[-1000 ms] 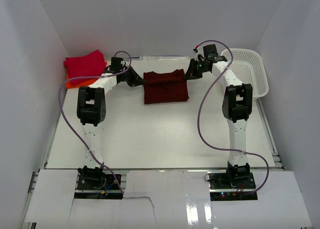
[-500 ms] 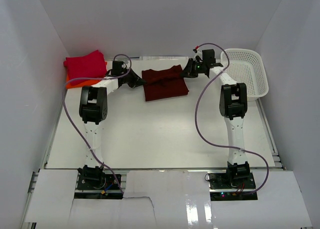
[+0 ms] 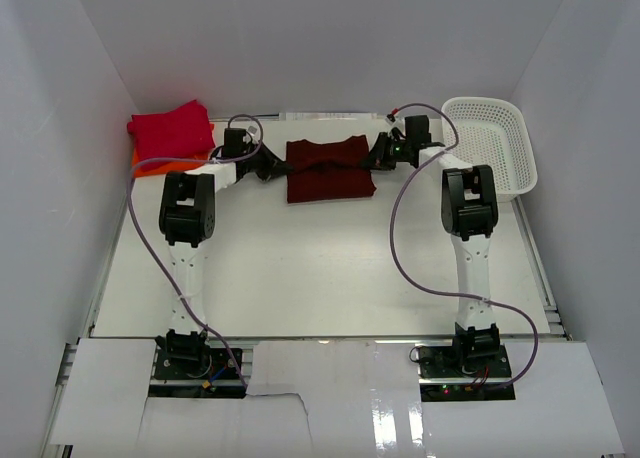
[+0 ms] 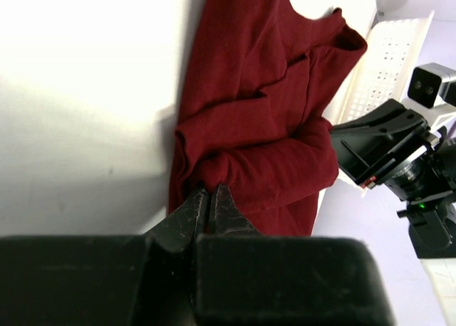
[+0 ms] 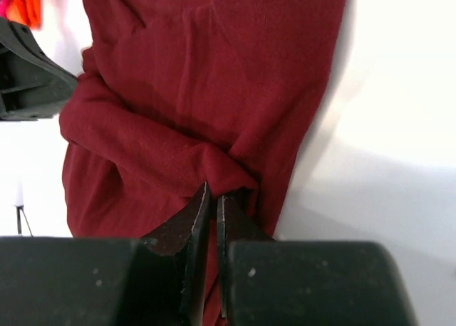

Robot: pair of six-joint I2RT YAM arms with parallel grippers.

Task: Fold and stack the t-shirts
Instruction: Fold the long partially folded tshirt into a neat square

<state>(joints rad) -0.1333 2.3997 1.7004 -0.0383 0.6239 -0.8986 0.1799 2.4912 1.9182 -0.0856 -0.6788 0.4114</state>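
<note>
Bolted at the near edge of a white table (image 3: 320,268), the left arm (image 3: 185,218) and the right arm (image 3: 470,213) reach across the bare surface toward its far half, each trailing a looping purple cable (image 3: 405,248).

Between them lies the maroon t-shirt (image 3: 330,173), partly folded into a rough rectangle with a bunched ridge of cloth across its far part. The left gripper (image 3: 274,167) meets the shirt's left edge. Its wrist camera shows the two black fingers pressed together on a rolled fold of the maroon cloth, with almost no gap between them. The right gripper (image 3: 376,160) meets the shirt's right edge in the same way. Its own camera shows the fingertips pinched on a fold of the fabric. The rest of the shirt lies on the table.

In the far left corner a folded red t-shirt (image 3: 172,130) lies on top of an orange t-shirt (image 3: 142,158), of which only the near edge shows. In the far right corner sits a white mesh basket (image 3: 487,102), well apart from the shirts and just beyond the right arm.
</note>
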